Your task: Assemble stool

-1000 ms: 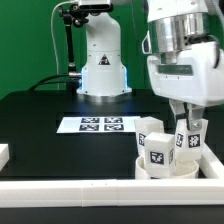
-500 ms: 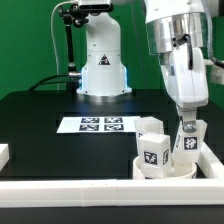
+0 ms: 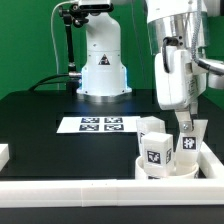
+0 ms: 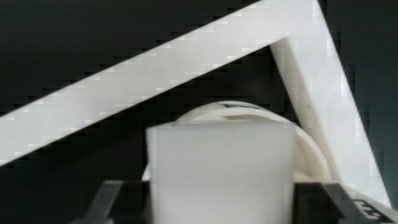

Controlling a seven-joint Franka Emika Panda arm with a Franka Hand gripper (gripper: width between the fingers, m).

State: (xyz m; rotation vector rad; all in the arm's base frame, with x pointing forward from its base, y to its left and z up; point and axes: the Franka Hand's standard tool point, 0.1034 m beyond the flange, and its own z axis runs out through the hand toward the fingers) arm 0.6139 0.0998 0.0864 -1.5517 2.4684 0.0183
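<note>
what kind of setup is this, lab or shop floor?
Most likely a robotics lab bench. A black table fenced by white border rails, a marker board of printed tags lying flat on it, and tagged white stool parts under the arm's hand.

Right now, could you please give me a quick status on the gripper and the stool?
Gripper shut on a leg. Leg stands upright on the seat, two other legs beside it. Corner rails close by; nothing blocking.

The exterior view faces the arm's base [image 3: 101,62] across the counter [image 3: 40,120], slightly raised; the wrist view looks down close past the fingers [image 4: 116,203]; both share the corner border rails [image 3: 205,150]
</note>
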